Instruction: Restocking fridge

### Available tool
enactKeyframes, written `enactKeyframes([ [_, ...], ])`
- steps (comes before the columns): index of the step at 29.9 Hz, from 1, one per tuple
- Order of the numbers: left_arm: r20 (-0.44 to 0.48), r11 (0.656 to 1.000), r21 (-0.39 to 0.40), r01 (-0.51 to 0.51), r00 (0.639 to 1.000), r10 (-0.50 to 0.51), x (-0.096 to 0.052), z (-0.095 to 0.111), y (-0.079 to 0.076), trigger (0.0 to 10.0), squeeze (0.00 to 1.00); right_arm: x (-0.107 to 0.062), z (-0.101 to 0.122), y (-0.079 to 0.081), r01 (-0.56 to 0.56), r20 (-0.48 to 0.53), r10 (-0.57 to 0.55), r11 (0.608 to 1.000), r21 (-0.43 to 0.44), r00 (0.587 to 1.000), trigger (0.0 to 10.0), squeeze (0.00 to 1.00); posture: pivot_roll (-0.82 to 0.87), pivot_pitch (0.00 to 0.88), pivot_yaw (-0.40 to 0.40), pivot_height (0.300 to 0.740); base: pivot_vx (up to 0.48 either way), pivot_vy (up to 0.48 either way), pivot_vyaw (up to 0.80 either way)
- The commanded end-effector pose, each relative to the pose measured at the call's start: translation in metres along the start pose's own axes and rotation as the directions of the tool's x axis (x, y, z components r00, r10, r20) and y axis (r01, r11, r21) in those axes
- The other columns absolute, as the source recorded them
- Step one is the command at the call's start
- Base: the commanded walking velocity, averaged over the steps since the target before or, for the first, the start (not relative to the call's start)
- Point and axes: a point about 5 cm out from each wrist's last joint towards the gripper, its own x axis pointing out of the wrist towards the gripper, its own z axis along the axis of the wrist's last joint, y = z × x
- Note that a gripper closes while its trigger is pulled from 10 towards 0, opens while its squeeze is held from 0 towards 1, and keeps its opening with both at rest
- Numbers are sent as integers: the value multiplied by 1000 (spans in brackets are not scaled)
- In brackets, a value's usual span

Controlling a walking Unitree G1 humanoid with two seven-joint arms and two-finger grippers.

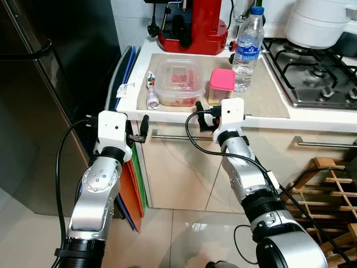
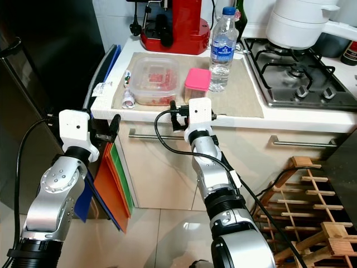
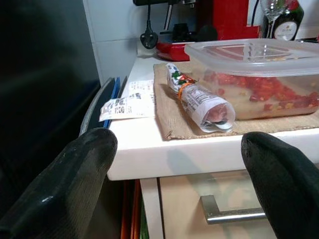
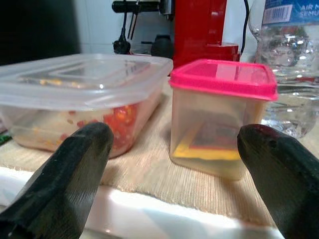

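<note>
Now both tools hang spread at the desk point(image 1: 262, 114) edge, the left tool point(image 3: 184, 184) facing a wrapped roll point(image 3: 202, 99) beside the clear tub point(image 1: 178, 81), the right tool point(image 4: 174, 189) facing the pink-lidded box point(image 4: 222, 117) near a bottle point(image 1: 247, 47).

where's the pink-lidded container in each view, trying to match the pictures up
Left eye view: pink-lidded container on the mat, between the clear tub and the water bottle.
Right eye view: same spot, just beyond the right gripper.
Left wrist view: not in it.
Right wrist view: centre, between the fingertips.
Shared landmark: the clear tub of red food, in all four.
</note>
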Motion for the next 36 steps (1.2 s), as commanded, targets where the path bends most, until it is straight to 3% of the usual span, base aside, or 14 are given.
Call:
enactKeyframes([
  [1, -17, 1000, 0, 5, 1000, -5, 0, -2, -2, 10000, 0, -3, -1, -4, 10, -11, -10, 1000, 2, 1000, 10000, 0, 75, 0, 12, 740, 0, 0, 0],
  [6, 5, 1000, 7, 3, 1000, -3, -3, 0, -2, 10000, 0, -13, 5, -12, 34, 19, -34, 999, -4, 999, 10000, 0, 74, 0, 5, 740, 0, 0, 0],
  [14, 42, 999, 33, 30, 999, -32, -9, 5, -11, 10000, 0, -47, 7, -17, 44, 30, -43, 999, -4, 999, 10000, 0, 64, 0, 0, 740, 0, 0, 0],
  [18, 43, 999, 31, 39, 998, -40, -8, 6, -12, 10000, 0, -50, 6, -18, 58, 11, -59, 998, 12, 998, 10000, 0, 60, 0, 1, 740, 0, 0, -103],
  [23, 46, 998, 56, 37, 998, -40, -2, 7, -12, 10000, 0, -51, 10, -21, 68, 2, -68, 998, 5, 998, 10000, 0, 57, 0, 0, 740, 0, 480, -565],
  [36, 53, 998, 68, 9, 999, -12, 4, 12, -10, 10000, 0, -43, 14, -14, 40, 6, -39, 999, -26, 999, 10000, 0, 60, 0, 5, 740, 0, 0, 0],
])
